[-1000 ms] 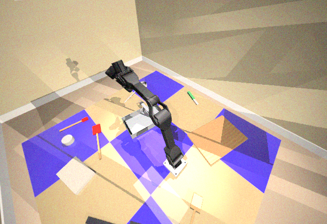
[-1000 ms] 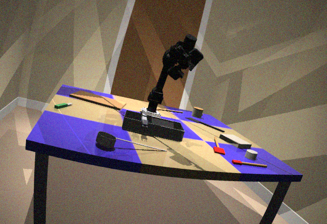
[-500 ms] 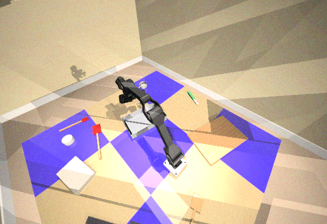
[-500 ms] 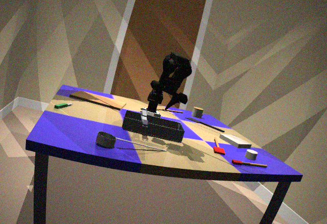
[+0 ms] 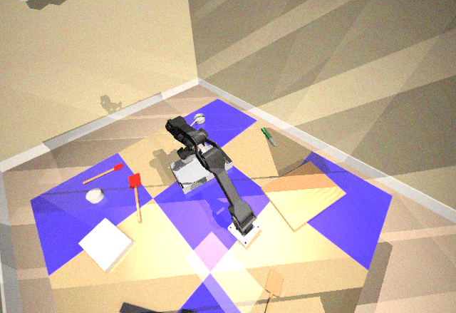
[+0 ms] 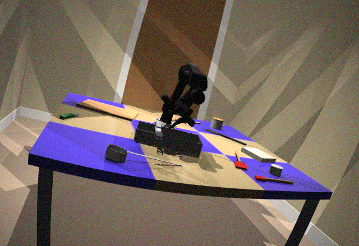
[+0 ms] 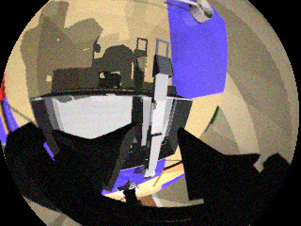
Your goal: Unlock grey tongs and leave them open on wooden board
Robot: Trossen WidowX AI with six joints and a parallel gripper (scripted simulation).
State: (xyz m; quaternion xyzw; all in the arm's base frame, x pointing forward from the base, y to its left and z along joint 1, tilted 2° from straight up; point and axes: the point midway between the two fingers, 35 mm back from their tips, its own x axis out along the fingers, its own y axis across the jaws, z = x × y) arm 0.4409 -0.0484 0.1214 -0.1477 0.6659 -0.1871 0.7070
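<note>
The grey tongs lie across the roasting tin, closed. Above them the gripper has its fingers spread, the tongs visible between them in the wrist view but ungripped. The wooden board lies apart from the tin on the table.

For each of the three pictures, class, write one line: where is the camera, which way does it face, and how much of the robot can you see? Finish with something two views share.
Top: high up, looking steeply down at the table; the whole arm shows.
Exterior: beyond the table edge, facing the arm and door.
Wrist: on the arm, looking past both dark fingers.
Top and exterior share the wooden board.
</note>
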